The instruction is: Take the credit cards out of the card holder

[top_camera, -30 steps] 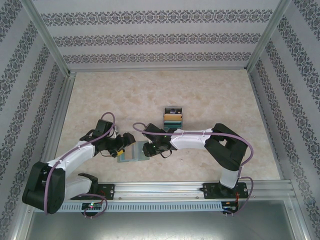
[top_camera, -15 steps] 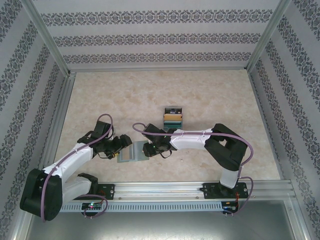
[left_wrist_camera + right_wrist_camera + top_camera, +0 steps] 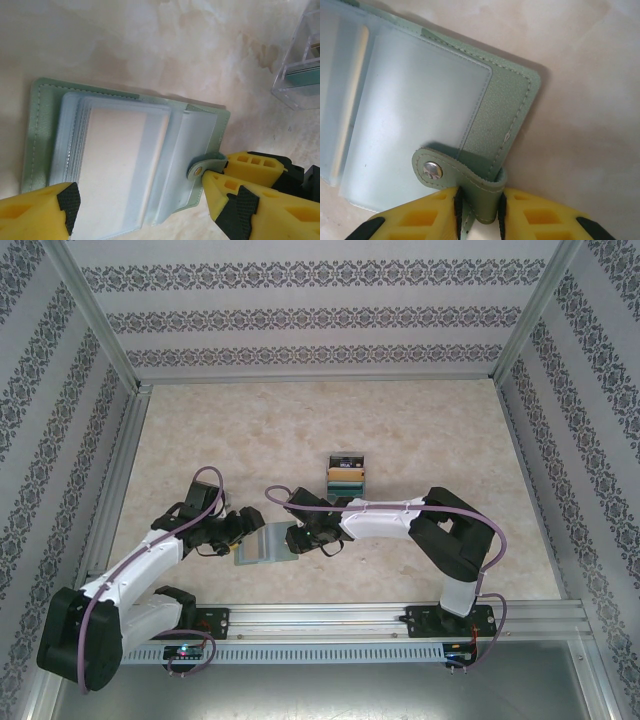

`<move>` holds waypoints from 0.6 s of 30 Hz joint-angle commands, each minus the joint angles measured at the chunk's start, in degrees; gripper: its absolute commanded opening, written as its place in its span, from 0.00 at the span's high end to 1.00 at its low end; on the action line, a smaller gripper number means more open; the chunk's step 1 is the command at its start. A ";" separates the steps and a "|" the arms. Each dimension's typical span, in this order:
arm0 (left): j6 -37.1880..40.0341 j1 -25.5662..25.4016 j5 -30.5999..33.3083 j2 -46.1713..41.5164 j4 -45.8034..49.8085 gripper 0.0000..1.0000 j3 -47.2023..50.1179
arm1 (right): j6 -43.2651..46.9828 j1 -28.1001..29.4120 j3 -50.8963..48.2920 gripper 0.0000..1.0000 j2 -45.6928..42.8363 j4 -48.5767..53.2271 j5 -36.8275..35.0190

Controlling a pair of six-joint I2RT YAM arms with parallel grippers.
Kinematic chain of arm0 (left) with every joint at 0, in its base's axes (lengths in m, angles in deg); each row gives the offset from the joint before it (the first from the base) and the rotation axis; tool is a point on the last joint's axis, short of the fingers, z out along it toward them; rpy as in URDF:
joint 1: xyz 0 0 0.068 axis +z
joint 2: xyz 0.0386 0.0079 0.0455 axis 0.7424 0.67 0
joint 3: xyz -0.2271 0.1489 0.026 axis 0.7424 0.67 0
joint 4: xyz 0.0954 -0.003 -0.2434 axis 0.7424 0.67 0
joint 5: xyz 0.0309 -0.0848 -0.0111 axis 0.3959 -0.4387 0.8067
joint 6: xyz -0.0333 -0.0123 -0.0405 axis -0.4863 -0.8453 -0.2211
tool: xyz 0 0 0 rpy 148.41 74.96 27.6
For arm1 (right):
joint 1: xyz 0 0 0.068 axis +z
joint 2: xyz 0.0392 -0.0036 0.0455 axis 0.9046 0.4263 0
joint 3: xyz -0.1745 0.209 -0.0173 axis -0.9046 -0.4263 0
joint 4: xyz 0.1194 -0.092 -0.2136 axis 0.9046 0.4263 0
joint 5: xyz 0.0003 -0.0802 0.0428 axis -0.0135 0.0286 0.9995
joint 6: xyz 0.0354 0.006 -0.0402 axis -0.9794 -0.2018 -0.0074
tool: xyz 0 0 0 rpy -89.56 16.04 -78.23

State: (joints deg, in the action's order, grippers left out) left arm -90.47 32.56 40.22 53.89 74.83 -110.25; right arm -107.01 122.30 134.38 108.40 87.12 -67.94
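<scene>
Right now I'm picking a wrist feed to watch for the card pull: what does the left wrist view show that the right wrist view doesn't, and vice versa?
Left wrist: the card holder's full stack of clear sleeves with a pale card inside, the left gripper open astride it, and a clear box holding a teal card beyond. Right wrist: the right gripper pinching the snap strap, close up. Both: the card holder, its snap strap, the marbled table.
</scene>
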 commanded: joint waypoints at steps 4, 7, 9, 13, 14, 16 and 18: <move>0.50 -0.51 -0.58 1.86 -1.47 0.16 0.02 | -0.95 1.66 -0.16 0.71 2.87 -1.26 2.33; 0.50 -0.50 -1.37 2.79 -2.43 0.16 0.35 | -1.14 1.78 -0.28 0.71 2.84 -1.34 2.25; 0.47 -0.48 -1.60 3.33 -2.74 0.16 0.56 | -1.04 1.87 -0.21 0.71 2.80 -1.36 2.24; 0.20 -0.58 -1.96 4.20 -3.34 0.17 0.99 | -1.09 1.96 -0.24 0.71 2.89 -1.34 2.25; 0.20 -0.55 -1.61 4.48 -3.03 0.17 0.99 | -1.06 1.95 -0.16 0.71 2.89 -1.30 2.34; 0.31 -0.54 -1.48 4.85 -2.75 0.17 0.99 | -1.05 1.96 -0.13 0.71 2.98 -1.34 2.34; 0.23 -0.53 -1.55 5.07 -2.73 0.17 1.16 | -1.05 1.94 -0.17 0.71 2.99 -1.31 2.34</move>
State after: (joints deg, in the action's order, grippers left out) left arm -90.47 32.56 39.30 58.43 73.08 -109.99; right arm -107.03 122.30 134.38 108.40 87.08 -67.94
